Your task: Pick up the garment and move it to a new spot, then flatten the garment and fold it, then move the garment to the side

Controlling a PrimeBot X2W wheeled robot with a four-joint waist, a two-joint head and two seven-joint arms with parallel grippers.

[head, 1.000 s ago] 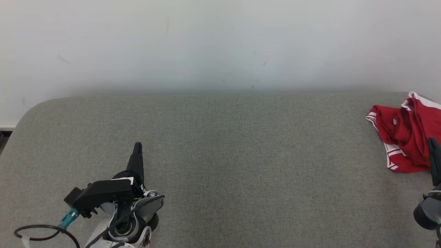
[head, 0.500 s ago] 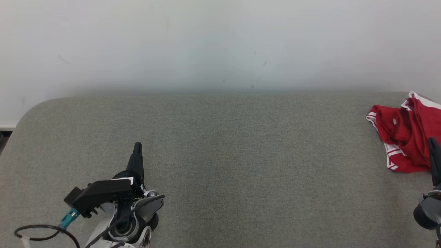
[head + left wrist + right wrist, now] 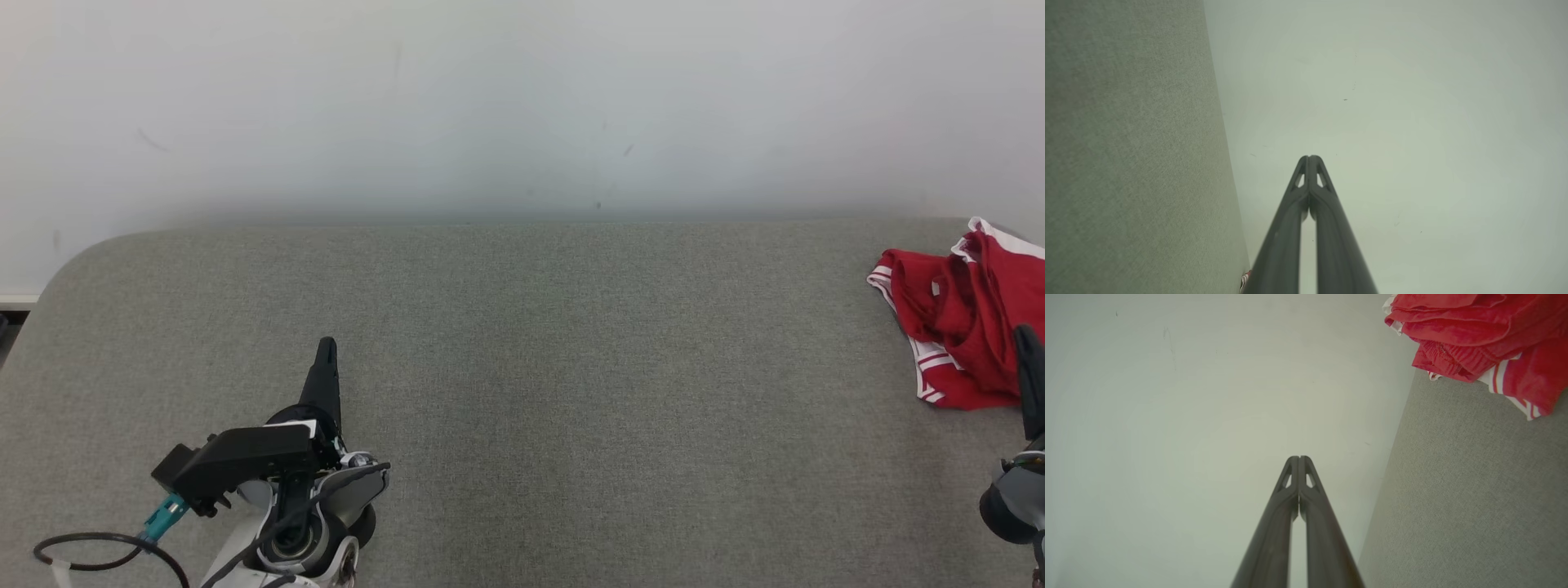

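We see the garment (image 3: 959,327), red with white trim, crumpled at the far right of the grey tabletop (image 3: 571,367), near its back edge. We judge it soft, light and limp, apt to sag and bunch when lifted; a raised fold or the striped hem looks best to pinch. Our right end effector (image 3: 1029,343) hangs near it, closed and empty; our left end effector (image 3: 326,347), well apart, is closed too.
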